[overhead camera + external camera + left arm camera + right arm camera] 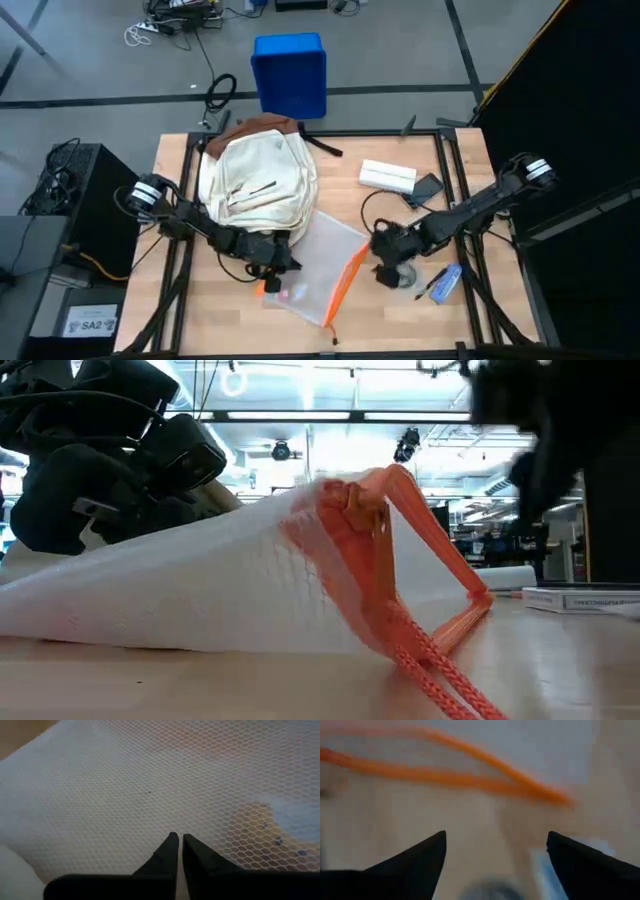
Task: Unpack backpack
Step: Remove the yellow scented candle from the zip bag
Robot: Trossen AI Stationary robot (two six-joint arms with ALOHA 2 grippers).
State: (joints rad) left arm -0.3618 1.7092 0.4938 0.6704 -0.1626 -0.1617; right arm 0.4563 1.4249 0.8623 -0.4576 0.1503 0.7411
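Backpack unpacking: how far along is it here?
Done: white box, blue pen and clear orange-edged mesh pouch lie on the wooden table. In hand: left gripper shut against the pouch; right gripper open nearby. Left: unclear; the cream-white fabric backpack's inside is hidden.

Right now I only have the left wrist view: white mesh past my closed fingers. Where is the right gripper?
Observer: The right gripper is open, beside the orange zip edge of the clear mesh pouch.
Operator: And the backpack?
Observer: The large cream-white fabric backpack lies beyond the left gripper, toward the table's far edge.
Operator: Is the pouch flat?
Observer: No. The low view shows its orange edge raised off the wood.
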